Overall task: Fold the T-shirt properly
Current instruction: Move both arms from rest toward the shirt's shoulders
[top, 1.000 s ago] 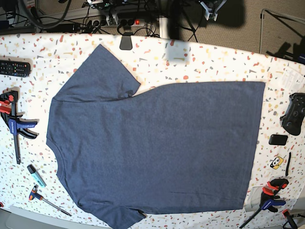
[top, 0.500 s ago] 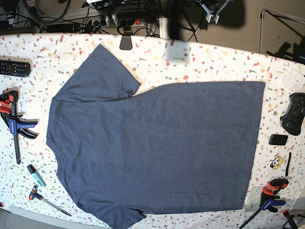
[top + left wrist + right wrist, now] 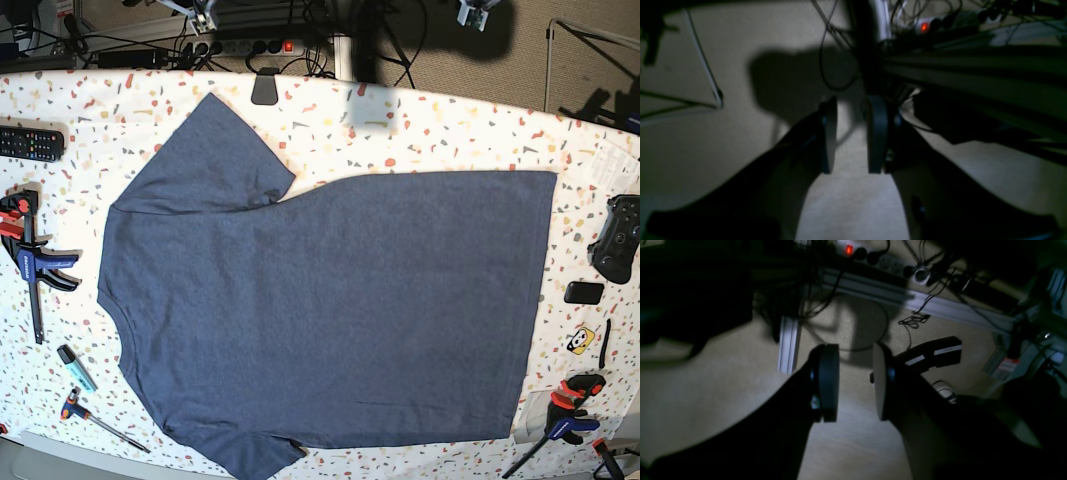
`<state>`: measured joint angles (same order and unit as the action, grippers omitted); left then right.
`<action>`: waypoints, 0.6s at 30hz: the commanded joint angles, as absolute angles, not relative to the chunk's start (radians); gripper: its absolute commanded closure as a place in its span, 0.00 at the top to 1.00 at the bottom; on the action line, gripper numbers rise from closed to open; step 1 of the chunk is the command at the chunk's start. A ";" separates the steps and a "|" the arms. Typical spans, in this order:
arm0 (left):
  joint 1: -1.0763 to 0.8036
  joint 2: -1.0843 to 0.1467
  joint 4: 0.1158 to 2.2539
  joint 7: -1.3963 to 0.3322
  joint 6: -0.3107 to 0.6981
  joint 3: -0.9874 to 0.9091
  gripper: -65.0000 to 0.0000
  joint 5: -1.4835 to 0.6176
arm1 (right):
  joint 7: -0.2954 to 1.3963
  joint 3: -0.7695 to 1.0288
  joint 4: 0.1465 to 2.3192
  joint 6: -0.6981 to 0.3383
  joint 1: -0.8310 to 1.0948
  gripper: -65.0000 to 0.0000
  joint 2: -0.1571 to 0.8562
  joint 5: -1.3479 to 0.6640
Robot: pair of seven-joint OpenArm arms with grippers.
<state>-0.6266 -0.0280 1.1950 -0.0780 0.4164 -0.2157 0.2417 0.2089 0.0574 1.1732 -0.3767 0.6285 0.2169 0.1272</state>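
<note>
Left gripper [image 3: 850,135] in the left wrist view has its two dark pads standing apart with nothing between them; beyond the tips lie dim beige floor [image 3: 706,140], hanging cables [image 3: 833,50] and a red-lit power strip [image 3: 924,26] up and to the right. No cloth shows near it

Right gripper [image 3: 855,383] in the right wrist view is likewise parted and holds nothing; past its tips run an aluminium rail [image 3: 873,295] and a power strip with a red light [image 3: 848,249], and a black box with white labels [image 3: 933,355] sits just right of the tips

Base view: both arms sit at the far top edge, well apart from the T-shirt [image 3: 330,315], which lies flat, plain side up, on the speckled table [image 3: 450,130], collar at left and hem at right. A remote [image 3: 30,143], clamps [image 3: 35,265] and a game controller [image 3: 617,238] lie around it
</note>
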 commanded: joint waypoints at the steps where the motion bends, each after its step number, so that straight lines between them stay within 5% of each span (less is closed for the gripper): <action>1: -0.664 -0.045 1.262 -0.083 0.421 -0.220 0.24 0.252 | 0.217 0.058 1.233 -0.403 0.675 0.28 0.237 0.120; 10: -0.930 -0.149 1.802 -0.171 0.510 -0.220 0.24 0.383 | 0.237 0.059 1.742 -0.496 1.042 0.28 0.443 0.121; 18: -1.042 -0.308 2.206 -0.194 0.509 -0.220 0.24 0.404 | 0.352 0.059 2.133 -0.370 1.220 0.28 0.612 0.192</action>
